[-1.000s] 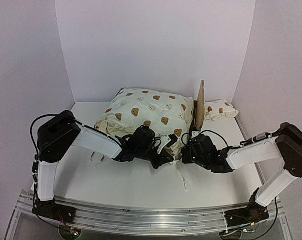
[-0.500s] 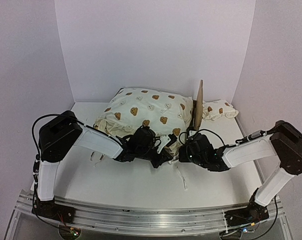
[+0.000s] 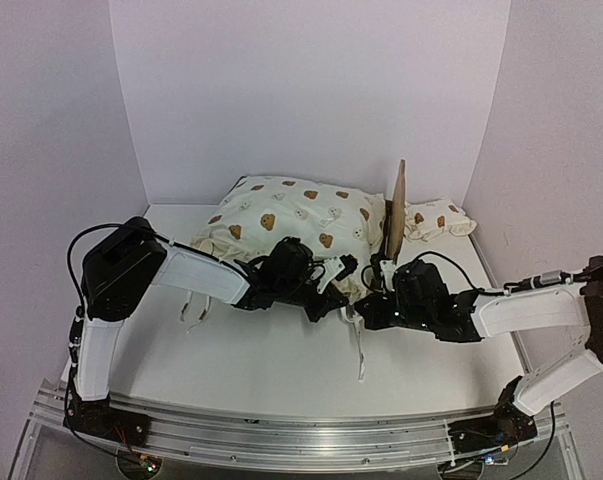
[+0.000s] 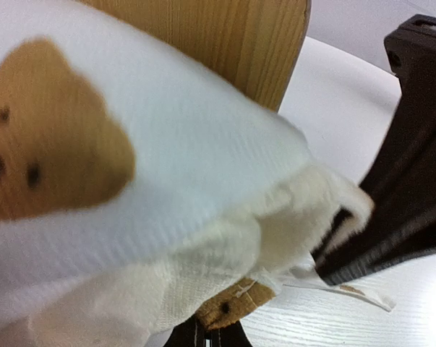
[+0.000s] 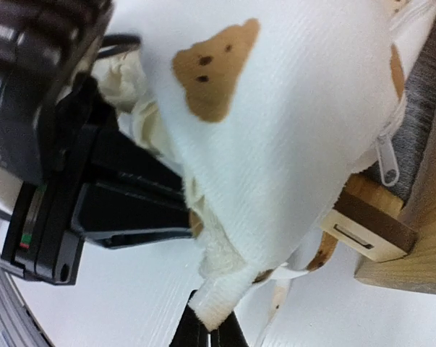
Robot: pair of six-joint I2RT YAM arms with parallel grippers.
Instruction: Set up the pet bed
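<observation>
The pet bed's cream bear-print cushion [image 3: 291, 215] lies heaped at the back, against the upright plywood headboard [image 3: 395, 210]. My left gripper [image 3: 333, 283] is shut on the cushion's front ruffle; in its wrist view the fingers [image 4: 210, 334] pinch a brown-printed edge below the cushion [image 4: 167, 166] and headboard [image 4: 232, 36]. My right gripper [image 3: 359, 312] is shut on the same ruffled corner, right beside the left. Its wrist view shows the fingers [image 5: 210, 334] pinching the hem, the cushion [image 5: 304, 108], the wooden frame [image 5: 413, 246] and the grey base [image 5: 427, 137].
A small matching bear-print pillow [image 3: 439, 218] lies behind the headboard at the back right. White ribbon ties trail on the table in front [image 3: 363, 355] and at the left [image 3: 193, 312]. White walls enclose the table on three sides.
The right arm has stretched out to the right and its gripper has shifted slightly forward with the ruffle. The left gripper has moved a little back. The left stays shut; the right has just closed.
</observation>
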